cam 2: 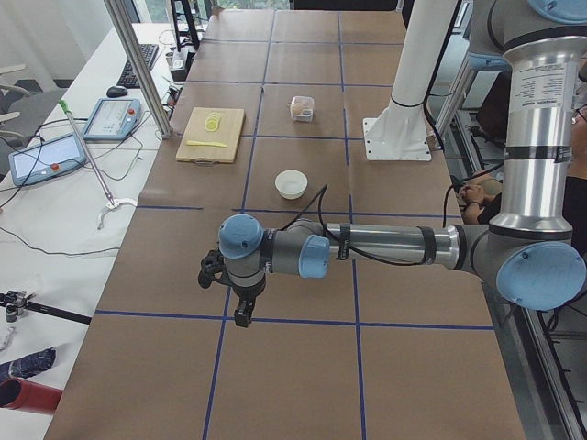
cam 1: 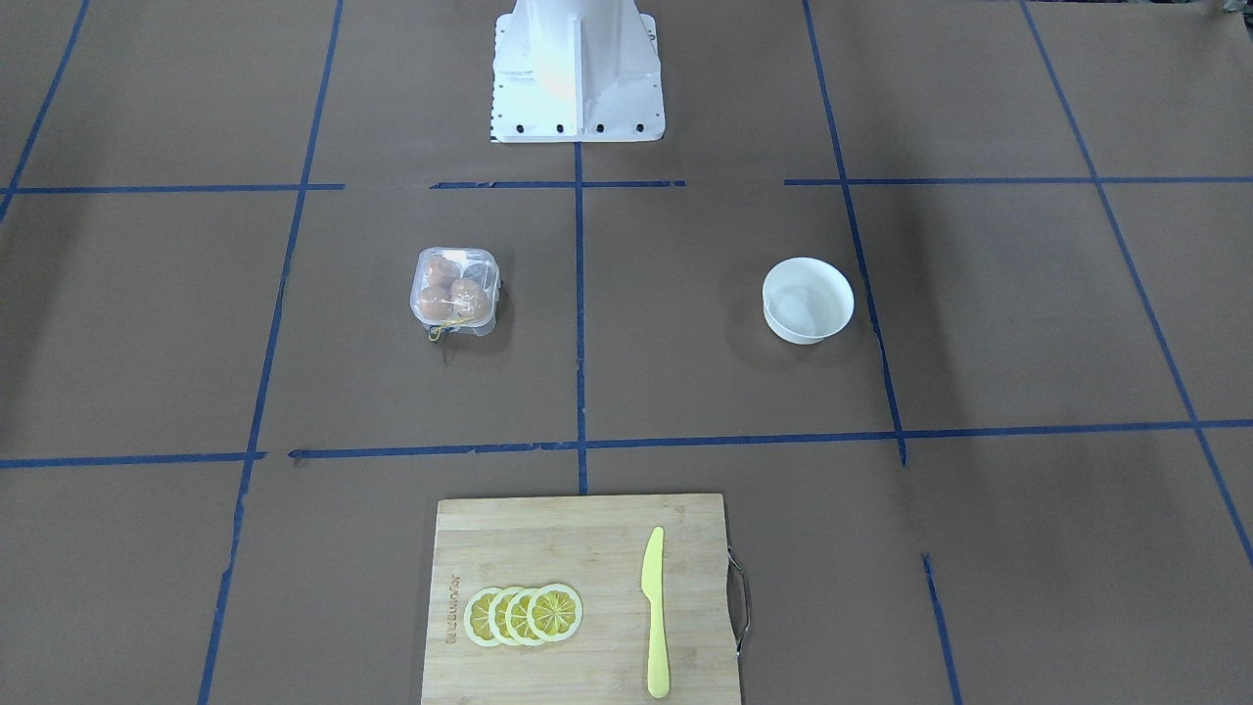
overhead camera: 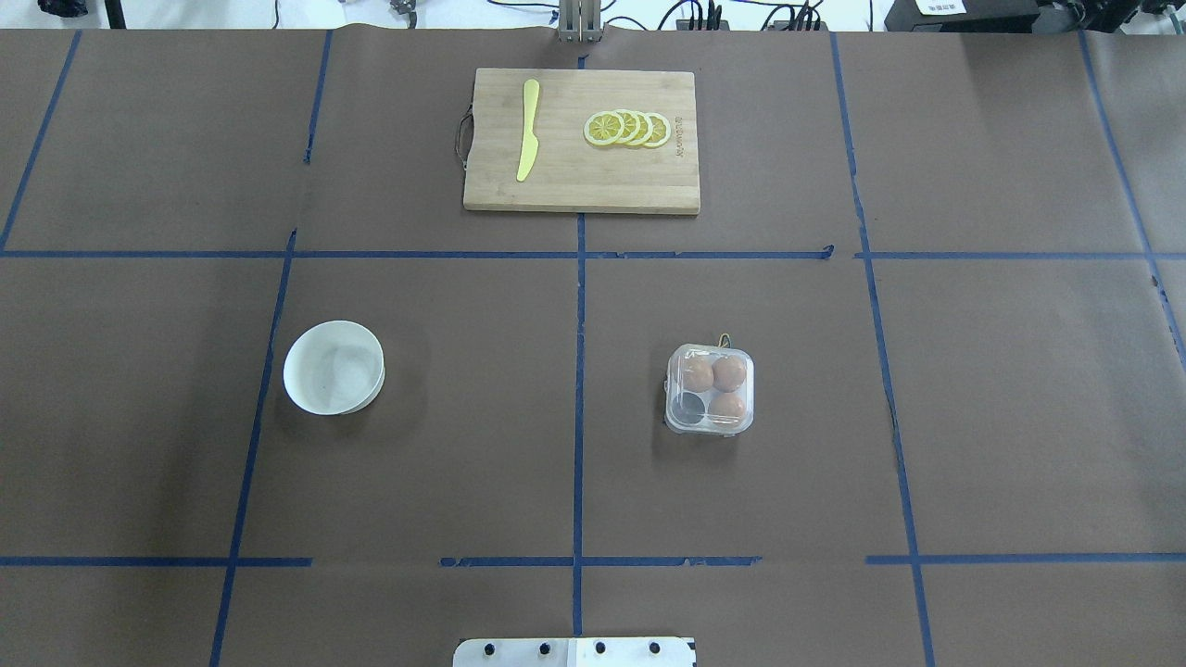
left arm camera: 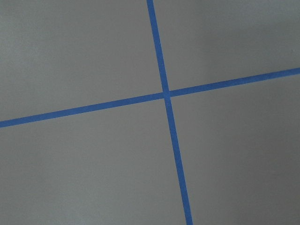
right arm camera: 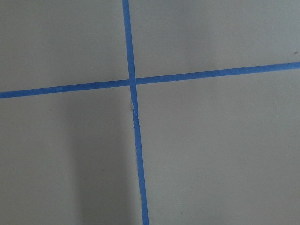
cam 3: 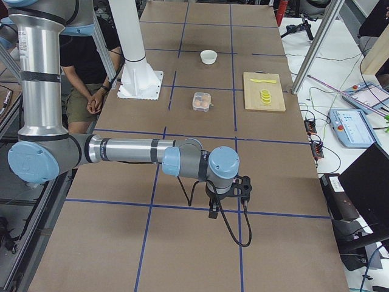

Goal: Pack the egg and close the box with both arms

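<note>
The clear plastic box (overhead camera: 710,389) stands on the table's right half, with its lid down over the cups as far as I can tell. It also shows in the front view (cam 1: 456,289). Three brown eggs (overhead camera: 729,372) lie in it, all alike, and one cup (overhead camera: 691,408) is empty. A yellow string (overhead camera: 725,339) hangs at its far corner. My left gripper (cam 2: 240,316) and right gripper (cam 3: 213,212) hang far from the box over the table's two ends, seen only in the side views. I cannot tell whether they are open or shut.
A white bowl (overhead camera: 334,367) stands empty on the left half. A wooden cutting board (overhead camera: 574,185) at the far edge holds a yellow knife (overhead camera: 528,130) and lemon slices (overhead camera: 627,128). The white pedestal (cam 1: 578,73) stands at the near edge.
</note>
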